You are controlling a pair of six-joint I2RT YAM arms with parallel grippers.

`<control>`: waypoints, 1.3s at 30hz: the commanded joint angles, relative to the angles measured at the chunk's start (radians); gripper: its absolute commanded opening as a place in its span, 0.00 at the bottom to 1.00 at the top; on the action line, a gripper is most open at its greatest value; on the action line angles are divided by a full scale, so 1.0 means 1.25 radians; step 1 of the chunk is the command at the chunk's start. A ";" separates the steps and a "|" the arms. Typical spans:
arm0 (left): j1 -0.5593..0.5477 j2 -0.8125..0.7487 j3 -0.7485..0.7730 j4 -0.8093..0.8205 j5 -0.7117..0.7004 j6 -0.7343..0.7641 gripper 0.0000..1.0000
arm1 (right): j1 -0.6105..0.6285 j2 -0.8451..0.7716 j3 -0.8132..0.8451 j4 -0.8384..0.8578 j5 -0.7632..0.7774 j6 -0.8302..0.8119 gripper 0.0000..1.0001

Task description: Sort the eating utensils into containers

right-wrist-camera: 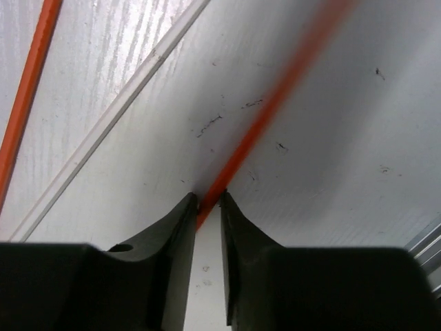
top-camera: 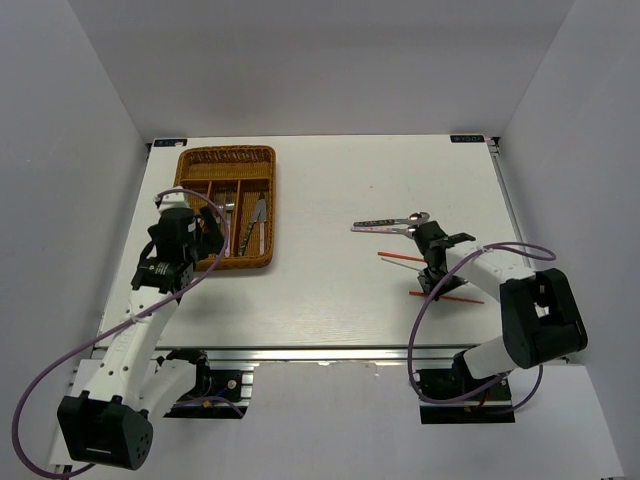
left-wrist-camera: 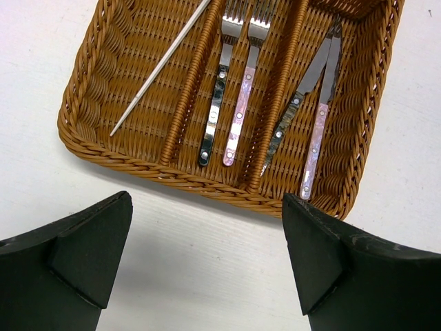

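Observation:
The woven wicker tray (top-camera: 226,160) stands at the back left. In the left wrist view its slots (left-wrist-camera: 96,103) hold a pale chopstick (left-wrist-camera: 160,67), two forks (left-wrist-camera: 238,103) and two knives (left-wrist-camera: 313,110). My left gripper (top-camera: 205,238) is open and empty above the table by the tray's near end (left-wrist-camera: 207,234). My right gripper (top-camera: 434,278) is closing on a red chopstick (right-wrist-camera: 275,96) lying on the table (right-wrist-camera: 209,200). A second red chopstick (right-wrist-camera: 27,103) and a pale chopstick (right-wrist-camera: 117,110) lie beside it. Two silver spoons (top-camera: 390,224) lie just beyond.
The red chopstick between the closing fingers shows in the top view (top-camera: 452,297), with the other red one (top-camera: 400,257) nearer the middle. Grey walls close in the table's left, right and back. A metal rail (top-camera: 330,352) runs along the near edge.

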 commanded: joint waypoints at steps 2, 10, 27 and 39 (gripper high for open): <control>-0.008 -0.004 0.003 0.010 0.005 -0.004 0.98 | -0.002 0.039 -0.078 0.010 -0.030 0.054 0.16; -0.016 0.002 0.003 0.010 0.001 -0.003 0.98 | 0.000 0.017 -0.108 -0.008 -0.045 0.102 0.00; -0.027 -0.028 -0.043 0.158 0.503 -0.088 0.98 | 0.331 -0.248 0.010 0.189 0.046 -0.168 0.00; -0.139 -0.001 -0.096 0.446 0.665 -0.278 0.98 | 0.458 -0.272 -0.026 0.774 -0.341 -0.625 0.00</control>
